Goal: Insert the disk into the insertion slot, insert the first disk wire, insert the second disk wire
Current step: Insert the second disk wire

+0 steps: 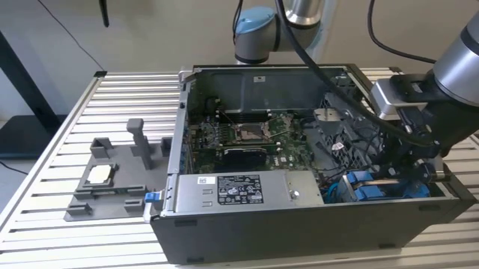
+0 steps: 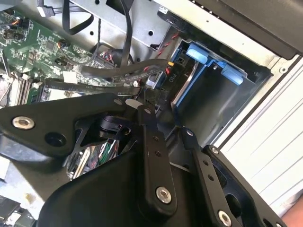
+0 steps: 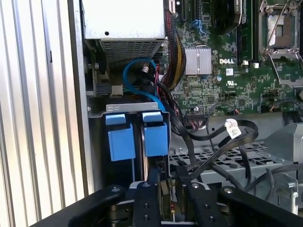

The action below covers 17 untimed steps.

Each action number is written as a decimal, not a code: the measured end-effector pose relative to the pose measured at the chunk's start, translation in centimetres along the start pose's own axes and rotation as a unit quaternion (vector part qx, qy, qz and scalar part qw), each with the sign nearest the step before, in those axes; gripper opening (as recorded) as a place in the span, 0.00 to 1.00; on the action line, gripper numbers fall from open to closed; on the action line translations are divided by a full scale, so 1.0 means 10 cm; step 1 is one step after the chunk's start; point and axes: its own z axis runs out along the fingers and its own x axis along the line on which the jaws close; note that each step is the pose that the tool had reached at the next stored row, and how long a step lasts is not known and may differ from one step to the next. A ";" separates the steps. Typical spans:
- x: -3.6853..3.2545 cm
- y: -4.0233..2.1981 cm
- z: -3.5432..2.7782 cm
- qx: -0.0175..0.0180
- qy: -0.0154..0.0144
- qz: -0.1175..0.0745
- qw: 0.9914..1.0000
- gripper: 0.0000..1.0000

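The disk [image 2: 185, 90] stands on edge in the insertion slot [image 2: 222, 104], silver side showing, held by its blue carrier [image 2: 208, 59]. In the first wrist view the bay's blue tabs [image 3: 155, 137] sit just ahead of my gripper [image 3: 165, 182]. In the exterior view my gripper [image 1: 408, 162] reaches down into the case beside the blue bay [image 1: 367, 188]. A black plug with red and black leads [image 2: 171, 71] sits at the disk's end. My gripper [image 2: 163, 116] is shut on the black connector [image 2: 155, 93] of a flat black wire, close to the disk's end; whether it is seated is hidden.
The open case [image 1: 299, 235] lies on a slatted metal table [image 1: 127, 101]. The grey power-supply box [image 1: 232, 193] borders the bay, with the green motherboard [image 1: 254, 140] beyond. Loose black cables [image 3: 222, 142] cross a perforated metal plate beside my gripper. A grey fixture [image 1: 105, 179] stands at the exterior view's left.
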 end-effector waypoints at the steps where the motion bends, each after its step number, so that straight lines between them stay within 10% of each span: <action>1: -0.002 0.000 -0.013 0.000 0.000 0.000 1.000 0.30; 17: -0.052 -0.003 -0.305 0.000 0.000 0.000 1.000 0.30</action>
